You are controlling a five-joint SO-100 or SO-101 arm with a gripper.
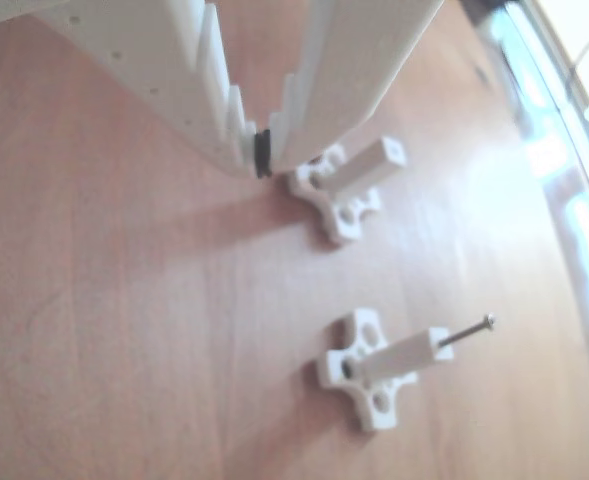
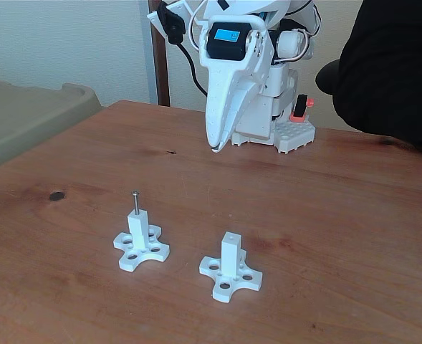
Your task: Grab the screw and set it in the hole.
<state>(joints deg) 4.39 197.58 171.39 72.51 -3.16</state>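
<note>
Nearest in the fixed view, two white posts stand on the wooden worktop (image 2: 67, 301). The screw (image 2: 135, 203) sticks upright out of the left post (image 2: 140, 236); the right post (image 2: 230, 264), at its three o'clock, holds nothing. Farther back, at twelve o'clock, the white arm (image 2: 257, 79) hangs nose-down above the worktop, its pincer (image 2: 216, 147) closed together and carrying nothing.

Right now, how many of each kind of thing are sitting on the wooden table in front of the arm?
White posts on cross-shaped bases: 2, left and right in the fixed view
Screws: 1, standing in the left post's top
Total: 3
</note>
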